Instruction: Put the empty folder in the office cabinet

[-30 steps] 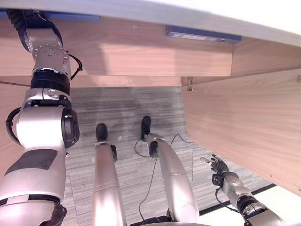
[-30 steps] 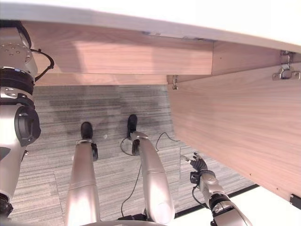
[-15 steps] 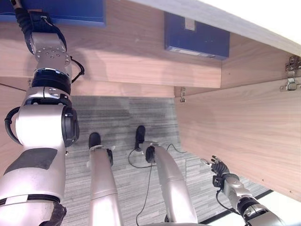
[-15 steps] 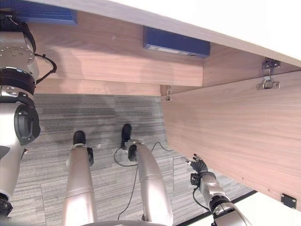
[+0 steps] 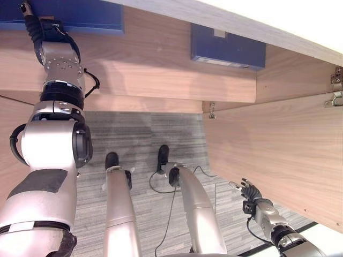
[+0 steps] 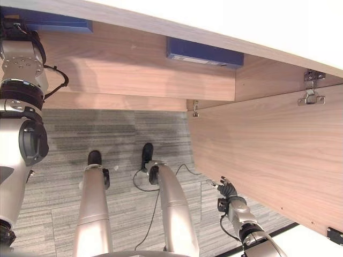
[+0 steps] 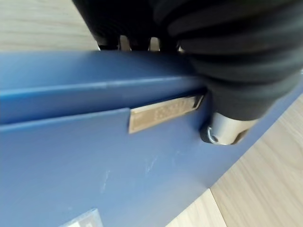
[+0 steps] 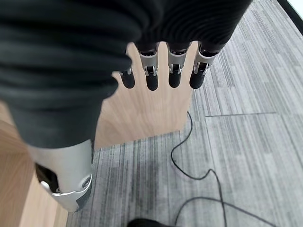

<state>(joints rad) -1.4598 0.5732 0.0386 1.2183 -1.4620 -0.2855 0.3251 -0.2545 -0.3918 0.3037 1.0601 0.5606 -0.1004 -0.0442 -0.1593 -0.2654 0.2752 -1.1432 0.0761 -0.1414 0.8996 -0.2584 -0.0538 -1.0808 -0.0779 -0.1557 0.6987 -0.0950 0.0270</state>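
A blue folder (image 5: 80, 15) stands at the cabinet's upper left, on the wooden shelf (image 5: 161, 69). My left hand (image 5: 44, 31) reaches up to it. In the left wrist view the folder's blue face (image 7: 94, 161) carries a metal label holder, my thumb (image 7: 222, 131) presses on that face, and the fingers curl over its far edge. My right hand (image 5: 251, 191) hangs low at the right beside the open cabinet door (image 5: 278, 150). It is open, with straight fingers (image 8: 151, 75) and nothing in it.
A second blue folder (image 5: 228, 47) stands on the same shelf, right of centre. The open wooden door juts out on the right, with hinges (image 5: 336, 88) at its top. Grey carpet (image 5: 139, 134) lies below.
The camera has tilted, so more of both blue folders and the shelf shows. My left hand stays on its folder; my right hand hangs where it was.
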